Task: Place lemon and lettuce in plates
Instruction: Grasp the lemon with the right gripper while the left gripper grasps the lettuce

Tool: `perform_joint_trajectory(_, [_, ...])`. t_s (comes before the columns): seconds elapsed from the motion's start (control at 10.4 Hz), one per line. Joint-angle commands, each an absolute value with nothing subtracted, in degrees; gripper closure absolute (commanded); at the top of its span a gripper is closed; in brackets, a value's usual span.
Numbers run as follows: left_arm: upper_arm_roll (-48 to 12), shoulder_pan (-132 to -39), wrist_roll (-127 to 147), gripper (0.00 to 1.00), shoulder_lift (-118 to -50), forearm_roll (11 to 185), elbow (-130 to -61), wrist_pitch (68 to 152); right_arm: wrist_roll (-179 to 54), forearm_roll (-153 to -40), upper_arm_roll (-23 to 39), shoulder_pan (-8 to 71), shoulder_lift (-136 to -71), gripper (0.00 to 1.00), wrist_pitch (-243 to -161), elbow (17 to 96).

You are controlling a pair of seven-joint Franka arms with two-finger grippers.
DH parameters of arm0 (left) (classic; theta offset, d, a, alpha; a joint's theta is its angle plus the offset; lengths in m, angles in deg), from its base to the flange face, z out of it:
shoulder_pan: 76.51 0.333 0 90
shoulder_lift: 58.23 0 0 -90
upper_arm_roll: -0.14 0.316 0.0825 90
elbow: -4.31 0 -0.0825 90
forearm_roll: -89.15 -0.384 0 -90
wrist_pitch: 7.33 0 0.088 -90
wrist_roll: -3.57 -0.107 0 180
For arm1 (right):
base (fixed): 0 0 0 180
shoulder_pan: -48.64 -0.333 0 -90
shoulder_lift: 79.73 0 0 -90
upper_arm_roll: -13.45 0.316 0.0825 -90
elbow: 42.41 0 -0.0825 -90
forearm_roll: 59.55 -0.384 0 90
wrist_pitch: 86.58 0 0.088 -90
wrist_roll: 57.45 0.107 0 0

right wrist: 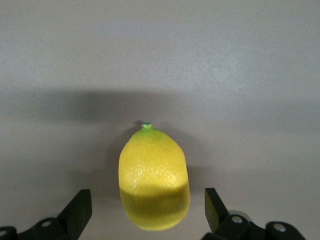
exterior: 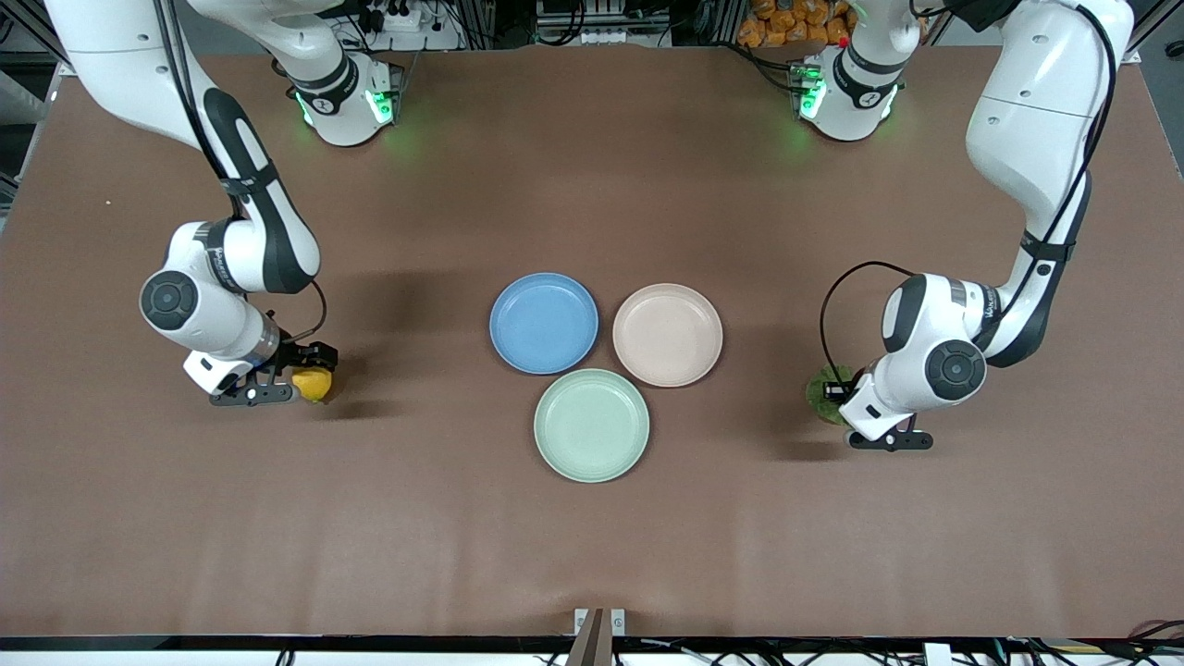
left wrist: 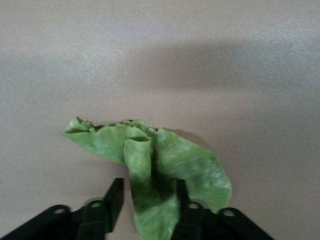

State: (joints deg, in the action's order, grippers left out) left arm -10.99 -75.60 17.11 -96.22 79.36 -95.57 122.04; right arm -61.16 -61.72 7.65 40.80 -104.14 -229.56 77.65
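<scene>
The yellow lemon [exterior: 313, 384] lies on the brown table toward the right arm's end. My right gripper [exterior: 298, 376] is still above it, open; in the right wrist view the lemon [right wrist: 154, 182] sits between the fingers [right wrist: 80, 210] with a gap on each side. The green lettuce [exterior: 820, 392] lies on the table toward the left arm's end. My left gripper [exterior: 846, 412] is down over it, open but narrow; in the left wrist view its fingers [left wrist: 114, 200] straddle the lettuce's [left wrist: 155, 165] narrow tail. The blue plate [exterior: 544, 323] and the beige-pink plate [exterior: 667, 334] stand side by side mid-table, both empty.
A pale mint-green plate [exterior: 591, 425] stands nearer the front camera than the other two plates, touching or nearly touching them. Bare brown table lies between each gripper and the plates.
</scene>
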Motion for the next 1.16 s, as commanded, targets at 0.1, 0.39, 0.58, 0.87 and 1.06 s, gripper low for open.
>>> perform_joint_trajectory(0.1, [-10.8,-75.9,20.1,1.00,-96.7,77.5,-94.3,122.2,-61.7,-62.7,7.7,40.4,-107.5,0.00,-236.4,79.2])
perform_joint_trajectory(0.39, [-10.8,-76.7,21.2,1.00,-95.4,77.5,-93.1,121.9,-61.8,-62.7,7.7,40.4,-108.4,0.23,-236.5,79.2])
perform_joint_trajectory(0.58, [-11.2,-78.5,27.5,1.00,-93.9,77.5,-93.0,119.5,-61.8,-62.7,7.7,39.9,-108.3,0.61,-235.8,79.0])
perform_joint_trajectory(0.87, [-11.5,-83.3,36.3,1.00,-92.3,78.5,-91.6,115.4,-61.7,-62.6,7.7,38.3,-107.3,0.89,-234.0,78.2])
perform_joint_trajectory(1.06, [-11.5,-88.7,44.5,1.00,-91.8,78.5,-88.7,110.0,-61.1,-62.7,8.6,37.1,-106.1,0.90,-224.6,73.7])
